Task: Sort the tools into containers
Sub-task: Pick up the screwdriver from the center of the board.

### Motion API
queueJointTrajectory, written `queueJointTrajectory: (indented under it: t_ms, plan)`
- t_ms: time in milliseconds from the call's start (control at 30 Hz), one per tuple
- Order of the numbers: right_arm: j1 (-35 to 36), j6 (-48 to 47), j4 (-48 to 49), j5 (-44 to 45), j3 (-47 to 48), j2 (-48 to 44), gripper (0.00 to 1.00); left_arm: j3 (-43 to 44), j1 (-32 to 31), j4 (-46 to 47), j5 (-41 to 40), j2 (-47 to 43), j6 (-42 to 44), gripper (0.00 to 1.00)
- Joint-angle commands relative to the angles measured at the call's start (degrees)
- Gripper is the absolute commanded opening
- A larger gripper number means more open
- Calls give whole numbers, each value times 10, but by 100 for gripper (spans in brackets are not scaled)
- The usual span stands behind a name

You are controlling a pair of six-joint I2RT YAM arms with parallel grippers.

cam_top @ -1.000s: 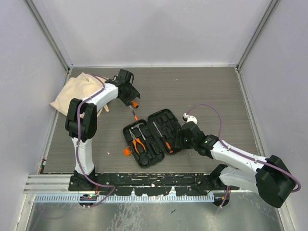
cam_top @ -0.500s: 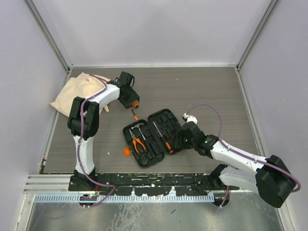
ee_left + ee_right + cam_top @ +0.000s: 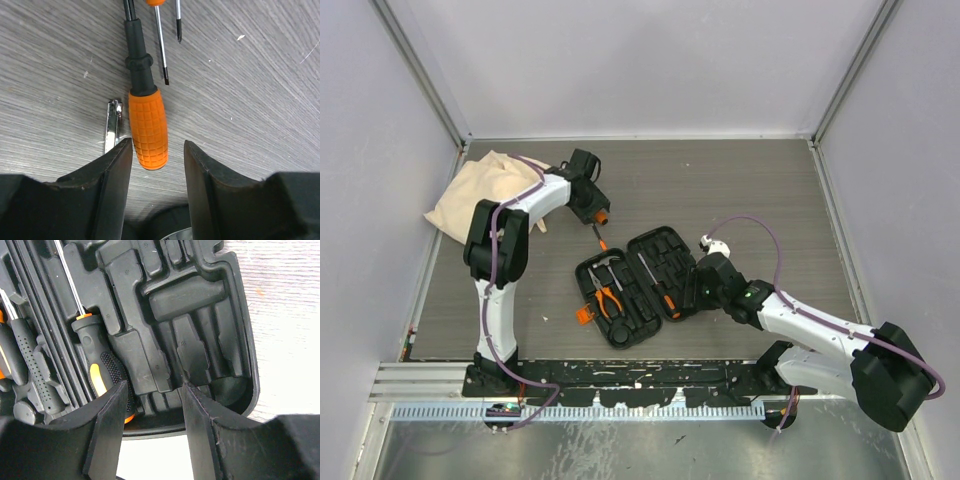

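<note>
Looks like pick-up: left tool [image 3: 156, 145] open astride orange screwdriver [image 3: 147, 125] on bench [image 3: 250, 75], no clamp yet. Nxt needs squeeze, lift & carry to case [image 3: 240, 340]; right tool [image 3: 152, 386] open, empty, over it.

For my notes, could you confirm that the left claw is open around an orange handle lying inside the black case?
Not quite. The orange handle lies on the bare table, outside the case. The left wrist view shows it between the fingers of the open left claw.
</note>
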Motion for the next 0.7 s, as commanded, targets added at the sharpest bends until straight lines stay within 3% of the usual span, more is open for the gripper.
queueJointTrajectory:
  t_ms: [0, 667]
  plan:
    - [-2, -1, 1, 18, 2, -2, 53, 29, 0, 5, 5, 4, -1, 46]
    - [-2, 0, -3, 24, 0, -3, 54, 34, -1, 3, 8, 34, -4, 45]
